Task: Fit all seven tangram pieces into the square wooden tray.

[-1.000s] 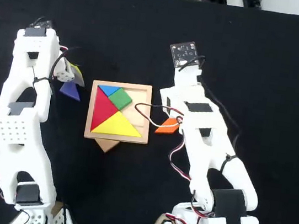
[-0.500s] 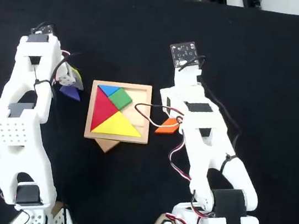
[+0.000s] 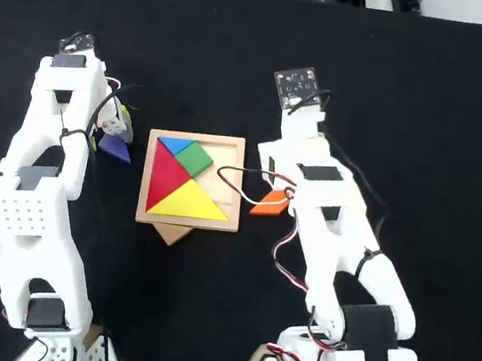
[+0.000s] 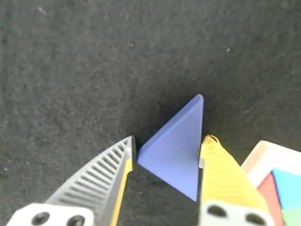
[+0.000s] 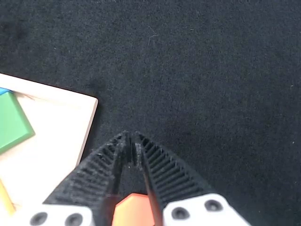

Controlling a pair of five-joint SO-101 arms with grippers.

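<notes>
Left pincer [image 4: 169, 140] was spread, one finger on each side of the purple triangle [image 4: 176, 153], which was lying flat on the black tabletop [image 3: 428, 126]. The yellow-faced finger [image 4: 221, 174] was right up against one straight edge and the grey ribbed finger [image 4: 110, 169] was just at the opposite corner, but I honestly couldn't tell if it was squeezing or only bracketing it. A corner of the wooden tray [image 4: 263, 157] poked in just beside that yellow finger. From the high view, the purple triangle [image 3: 116, 149] sat a little way off the tray's left side, under the front of the left arm. Right pincer [image 5: 130, 139] was pressed together with nothing between its tips, hanging over bare tabletop just past a corner of the tray [image 5: 87, 106], and a bit of the orange piece [image 5: 134, 209] showed underneath, back by the base of the fingers. The high view had the orange piece [image 3: 269, 205] on the tabletop just beside the tray's right rim, partly under the right arm. The tray [image 3: 227, 162] itself sat between the two arms and held four pieces: a blue triangle [image 3: 172, 145] in the far left corner, a green square [image 3: 195, 158] touching it, a big red triangle [image 3: 162, 180] along the left wall and a big yellow triangle [image 3: 189, 201] along the near wall. The right part was bare wood. A wood-coloured triangle [image 3: 171, 234] lay on the tabletop right against the tray's near edge.
</notes>
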